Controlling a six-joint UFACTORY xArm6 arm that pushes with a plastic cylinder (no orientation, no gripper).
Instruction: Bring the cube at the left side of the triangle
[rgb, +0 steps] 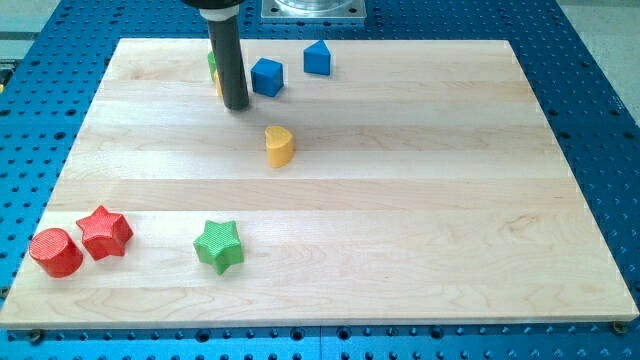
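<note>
A blue cube (267, 77) lies near the board's top, left of centre. A blue block with a pointed top, the triangle-like one (317, 58), lies to the cube's upper right, a small gap between them. My tip (236, 104) rests on the board just left of and slightly below the blue cube, close to it. Behind the rod, slivers of a green block (211, 60) and a yellow block (215, 80) show; their shapes are hidden.
A yellow heart-shaped block (279, 146) lies below the cube near the board's middle. A green star (219, 246), a red star (104, 233) and a red cylinder (56, 252) lie at the lower left. The wooden board (420, 200) sits on a blue perforated table.
</note>
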